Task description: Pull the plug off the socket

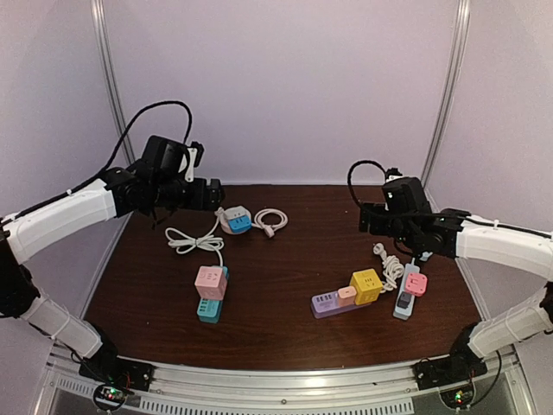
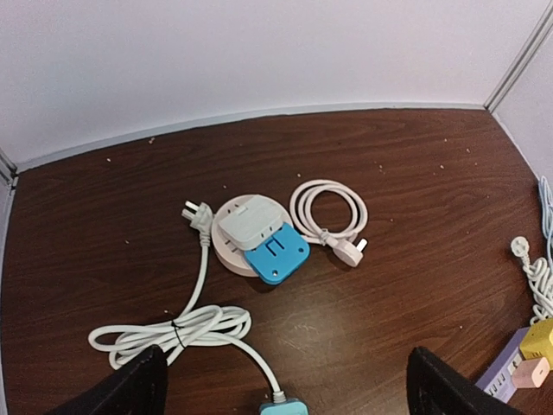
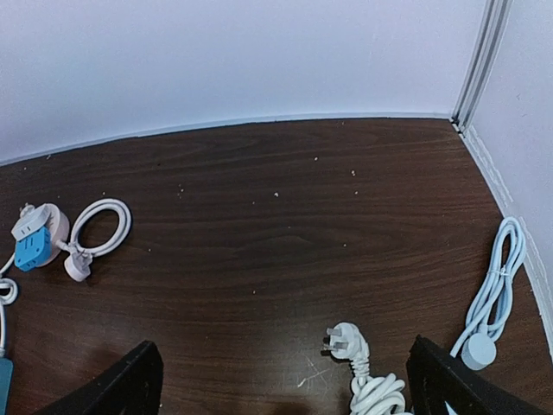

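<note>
A round white socket (image 2: 232, 256) lies at the table's back left with a white plug (image 2: 251, 221) and a blue plug (image 2: 276, 252) seated on it; it also shows in the top view (image 1: 234, 219). My left gripper (image 2: 285, 389) is open and empty, hovering above and just left of it (image 1: 213, 194). My right gripper (image 3: 285, 389) is open and empty, held above the right side of the table (image 1: 370, 218). Other plugged sets are a pink cube (image 1: 210, 282) on a teal strip, a yellow cube (image 1: 366, 285) on a purple strip (image 1: 328, 303), and a pink plug (image 1: 416, 283) on a grey strip.
A coiled white cable (image 2: 328, 212) lies right of the round socket. A bundled white cord (image 2: 173, 328) runs from the teal strip. A loose white plug and cord (image 3: 350, 341) lie under my right gripper. White walls and metal posts close in the table.
</note>
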